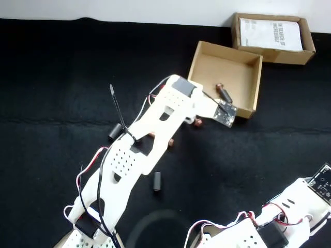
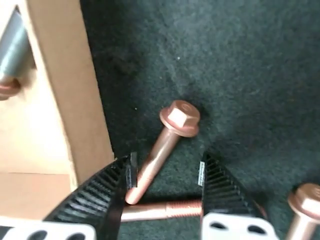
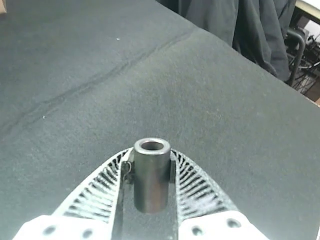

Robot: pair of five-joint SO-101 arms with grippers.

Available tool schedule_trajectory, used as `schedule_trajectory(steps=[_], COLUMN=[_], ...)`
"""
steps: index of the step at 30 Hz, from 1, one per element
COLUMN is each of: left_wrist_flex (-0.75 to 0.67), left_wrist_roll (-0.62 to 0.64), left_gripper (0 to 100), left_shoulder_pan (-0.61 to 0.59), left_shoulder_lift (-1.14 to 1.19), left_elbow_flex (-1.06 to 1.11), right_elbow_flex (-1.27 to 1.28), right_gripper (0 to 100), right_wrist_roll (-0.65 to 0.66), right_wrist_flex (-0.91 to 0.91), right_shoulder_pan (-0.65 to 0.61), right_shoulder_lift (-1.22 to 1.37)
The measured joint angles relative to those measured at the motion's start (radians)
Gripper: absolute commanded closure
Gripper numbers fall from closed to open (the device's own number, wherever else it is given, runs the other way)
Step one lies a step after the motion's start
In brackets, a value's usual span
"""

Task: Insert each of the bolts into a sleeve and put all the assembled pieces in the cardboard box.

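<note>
The black cloth-covered table (image 1: 51, 77) carries everything, with the open cardboard box (image 1: 207, 64) toward its far side and a second box holding a printed sheet (image 1: 305, 51) just behind it. One assembled piece (image 1: 223, 93) already lies inside the cardboard box. The left arm (image 1: 155, 129) stretches across to the box's near wall, and the right arm (image 1: 289, 212) sits back at the near edge. The left gripper (image 2: 167, 162) hangs spread wide and grips nothing, its jaws standing either side of the shank of a copper bolt (image 2: 172, 132) that rests on the cloth just beside the box wall. A second bolt (image 2: 165, 209) lies crosswise under the first one's tip, and a third bolt (image 2: 304, 202) lies near. The right gripper (image 3: 151, 160) is clamped across the side of a dark sleeve (image 3: 151, 180), its bore facing outward and free. Two loose sleeves (image 1: 115, 130) (image 1: 157, 181) wait on the cloth. The bolt looks rigid, smooth and dense for its size, likely to roll or slip, so pinching mid-shank near the flanged head, leaving the tip free for the sleeve, seems the best hold.
</note>
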Motion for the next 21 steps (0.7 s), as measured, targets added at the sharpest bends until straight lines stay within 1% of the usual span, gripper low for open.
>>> schedule_trajectory(steps=[11,13,15,16,17,19,21], left_wrist_flex=[-0.035,-0.037,-0.037,-0.035,-0.035,-0.035,-0.035], left_wrist_roll=[0.0,0.0,0.0,0.0,0.0,0.0,0.0], left_gripper=[81,87,99,99,97,100,99], left_shoulder_pan=[0.034,0.044,0.057,0.063,0.069,0.072,0.075], left_shoulder_lift=[0.006,0.006,0.017,0.028,0.04,0.064,0.083], left_elbow_flex=[0.0,0.0,0.0,0.0,0.0,-0.003,-0.017], right_elbow_flex=[0.028,0.031,0.031,0.031,0.031,0.031,0.031], right_gripper=[98.6,98.6,98.6,98.6,98.6,98.6,98.6], right_wrist_roll=[0.04,0.041,0.041,0.041,0.041,0.041,0.041], right_wrist_flex=[0.0,0.0,0.0,0.0,0.0,0.0,0.0], right_shoulder_pan=[0.017,0.017,0.017,0.017,0.017,0.017,0.025], right_shoulder_lift=[0.0,0.0,0.0,0.0,0.0,0.0,0.0])
